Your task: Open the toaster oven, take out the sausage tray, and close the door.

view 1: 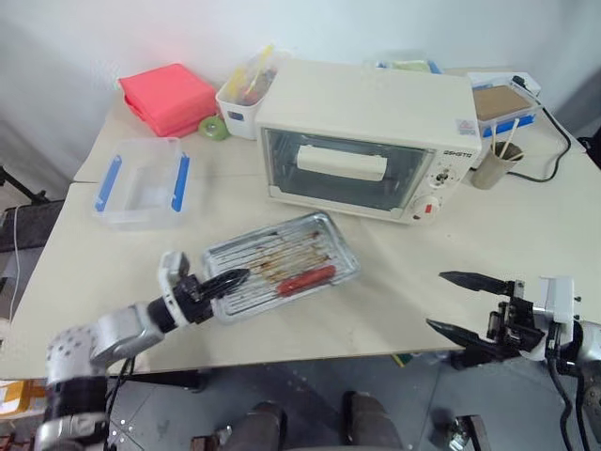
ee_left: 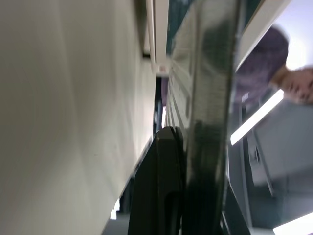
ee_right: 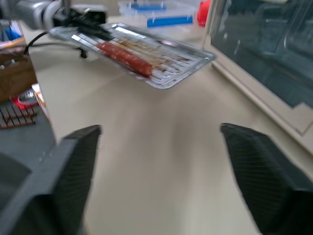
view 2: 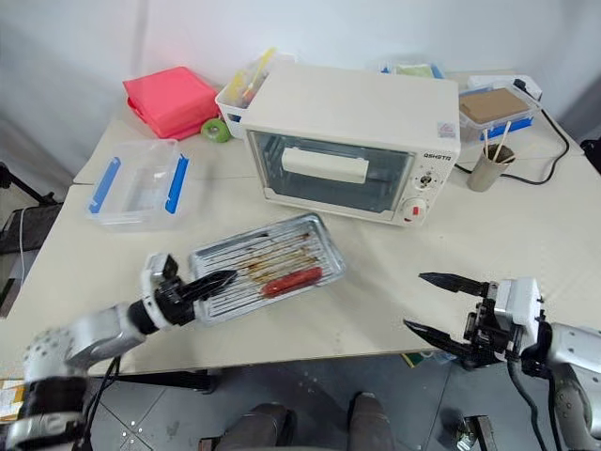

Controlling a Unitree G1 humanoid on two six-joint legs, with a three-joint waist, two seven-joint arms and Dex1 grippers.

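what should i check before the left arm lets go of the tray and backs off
1. Oven door shut: ok, the glass panel sits flush.
2. Sausage tray out of the oven: ok, but not set down on the table yet; the right wrist view hints the held end is raised.
3. Sausage inside the tray: ok.
4. Left gripper clamped on the tray's left short side: ok, jaws shut on the rim.
5. Right gripper clear of the tray: ok, jaws wide open, empty, off to the side.
6. Clear box out of the left arm's way: ok.
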